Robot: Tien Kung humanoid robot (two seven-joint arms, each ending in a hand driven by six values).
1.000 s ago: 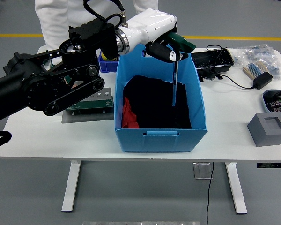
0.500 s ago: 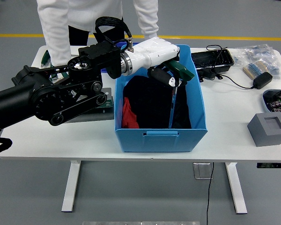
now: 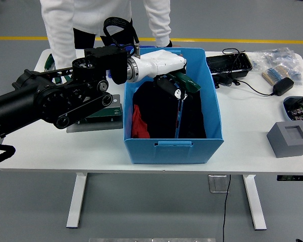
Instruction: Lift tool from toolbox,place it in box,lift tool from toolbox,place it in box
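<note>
Now, head view: left arm [image 3: 50, 101] reaching in from the left across the white surface [image 3: 50, 146], black links and belt housings over the surface's left part. Left hand [image 3: 169, 80], white-shelled, poised over the open top of the blue box [image 3: 172, 146], fingers clamped on the tool [image 3: 184, 83]. Green handle of the tool gripped just under the white shell, pointing toward the box's right wall. Long thin blade of the tool hanging down inside the box, tilted slightly, tip low near the front wall; touching the contents or not, cannot tell. Inside the box: dark cloth [image 3: 161, 113] filling most of the bottom, a red piece [image 3: 138, 123] at the left side.

Behind the arm, partly hidden: a grey plate with a green board [image 3: 103, 113] lying on the surface just beside the box's left wall. At the far edge, a person in a white coat [image 3: 70, 20] standing, hands not visible. Right of the box: a black tray [image 3: 229, 63] at the far side, a black cable [image 3: 252, 86] running to a black adapter [image 3: 283, 85], a clear bag of parts [image 3: 278, 60] beyond it. Farther right: a grey block with a square recess [image 3: 290, 138] near the front, a dark oval tray [image 3: 299, 107] at the edge. Right arm nowhere in view.
</note>
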